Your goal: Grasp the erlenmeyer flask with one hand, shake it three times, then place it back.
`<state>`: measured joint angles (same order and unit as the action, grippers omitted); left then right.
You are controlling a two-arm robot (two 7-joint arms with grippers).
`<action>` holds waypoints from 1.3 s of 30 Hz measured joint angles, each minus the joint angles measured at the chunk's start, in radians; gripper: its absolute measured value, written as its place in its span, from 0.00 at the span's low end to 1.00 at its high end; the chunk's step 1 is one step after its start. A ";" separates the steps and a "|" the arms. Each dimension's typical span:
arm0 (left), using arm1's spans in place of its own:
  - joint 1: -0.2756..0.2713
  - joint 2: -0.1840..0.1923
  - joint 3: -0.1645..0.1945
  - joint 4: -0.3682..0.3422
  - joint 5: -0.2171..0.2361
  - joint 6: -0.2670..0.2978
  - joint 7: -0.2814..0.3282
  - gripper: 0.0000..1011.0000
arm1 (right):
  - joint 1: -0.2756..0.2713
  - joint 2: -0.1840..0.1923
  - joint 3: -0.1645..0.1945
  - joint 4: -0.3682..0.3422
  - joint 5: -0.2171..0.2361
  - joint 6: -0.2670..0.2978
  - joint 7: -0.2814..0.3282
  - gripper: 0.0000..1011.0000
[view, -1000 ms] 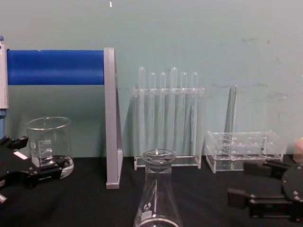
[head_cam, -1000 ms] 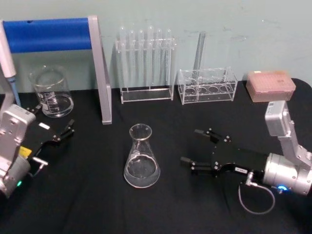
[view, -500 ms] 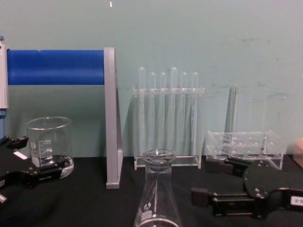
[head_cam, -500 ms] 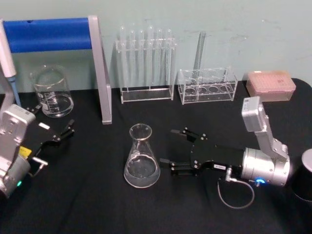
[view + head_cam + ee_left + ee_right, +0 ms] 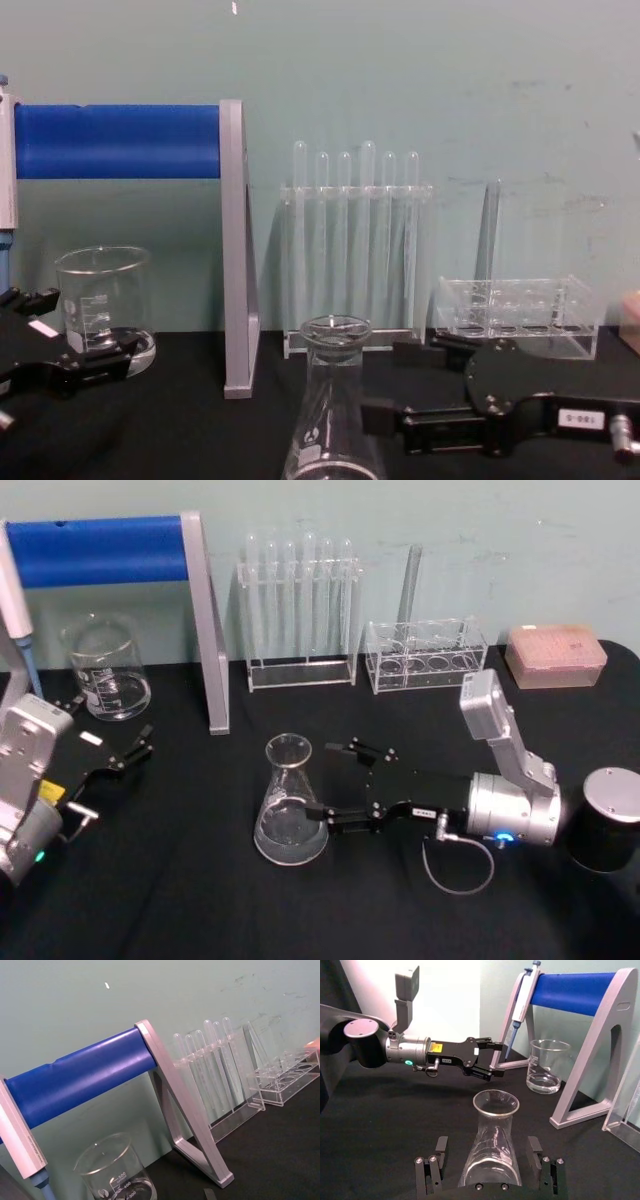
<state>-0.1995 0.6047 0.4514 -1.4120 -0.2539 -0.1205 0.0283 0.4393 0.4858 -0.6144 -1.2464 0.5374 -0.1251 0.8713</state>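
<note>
Erlenmeyer flask (image 5: 290,805) stands upright on the black table (image 5: 200,910), wide base down, mouth open upward, glass clear. Right gripper (image 5: 322,780) reaches in from the flask's right side, lying low and level; its fingers are spread apart, the tips only just reaching the flask's right edge. Right wrist view shows a gap between each finger and the glass, so no grip. Left gripper (image 5: 497,1059) sits well to the flask's left, fingers parted, holding nothing. Beaker (image 5: 105,670) is behind and far left of the flask, just beyond the left gripper. Stand with blue bar (image 5: 110,550) is behind-left of the flask; test tube rack (image 5: 298,610) is straight behind it. Low clear rack (image 5: 425,658) is behind-right.
</note>
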 joint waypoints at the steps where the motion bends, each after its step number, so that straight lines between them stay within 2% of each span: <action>1: 0.000 0.000 0.000 0.000 0.000 0.000 0.000 0.99 | 0.009 -0.007 -0.005 0.012 -0.002 -0.001 0.003 0.99; 21: 0.000 0.000 0.000 0.000 0.000 0.000 0.000 0.99 | 0.096 -0.103 -0.040 0.142 -0.020 -0.029 0.020 0.99; 39: 0.000 0.000 0.000 0.000 0.000 0.000 0.000 0.99 | 0.120 -0.134 -0.049 0.182 -0.029 -0.039 0.028 0.99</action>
<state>-0.1995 0.6047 0.4514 -1.4120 -0.2539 -0.1205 0.0282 0.5594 0.3514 -0.6636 -1.0644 0.5081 -0.1638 0.8991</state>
